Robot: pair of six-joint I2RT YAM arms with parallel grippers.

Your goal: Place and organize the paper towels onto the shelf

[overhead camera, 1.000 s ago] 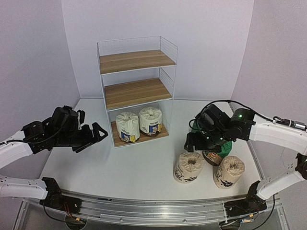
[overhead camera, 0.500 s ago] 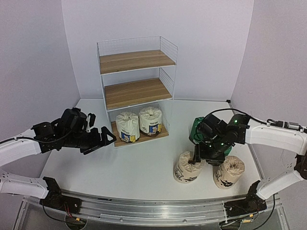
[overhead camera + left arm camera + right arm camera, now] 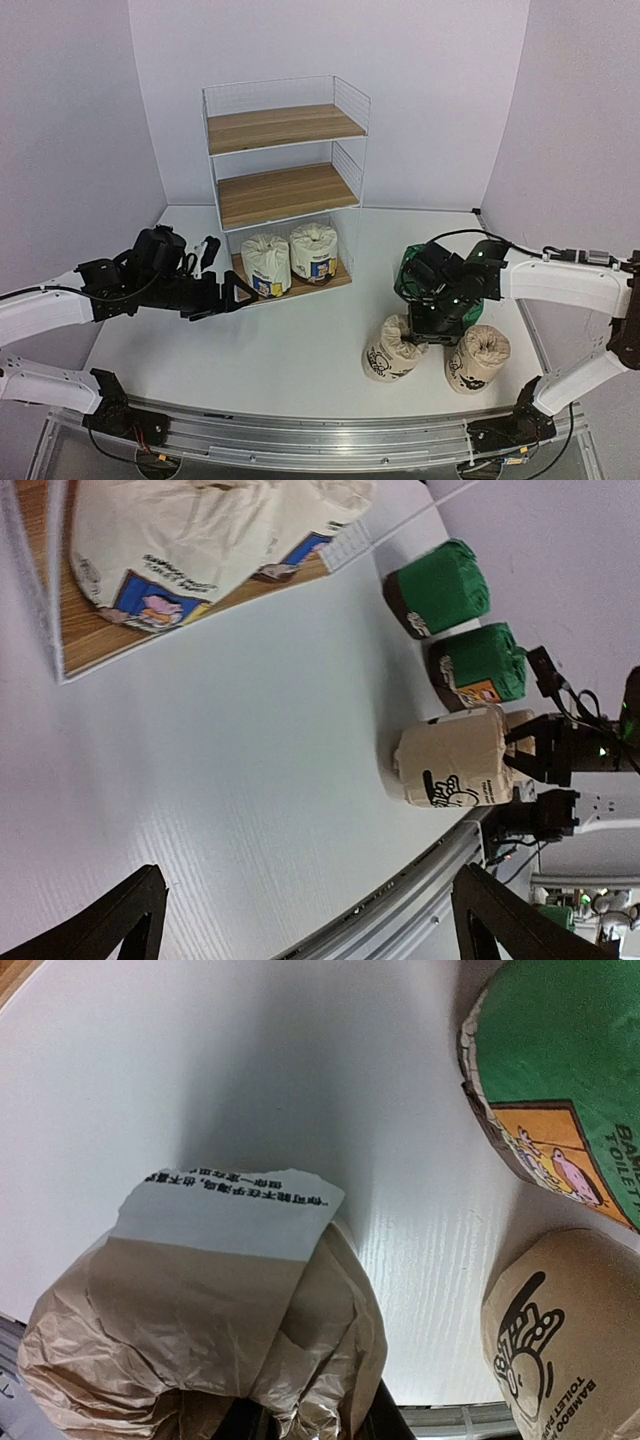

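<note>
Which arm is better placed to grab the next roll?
Right. The right gripper is at the gathered top of the left-hand beige roll; the left gripper hangs open by the shelf, far from that roll.

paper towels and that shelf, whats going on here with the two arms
Two white rolls already sit on the bottom board of the shelf. The right gripper is down on the left beige roll, looking closed on its gathered top. The other beige roll and two green rolls wait on the table. The left gripper hangs open and empty before the shelf.
</note>
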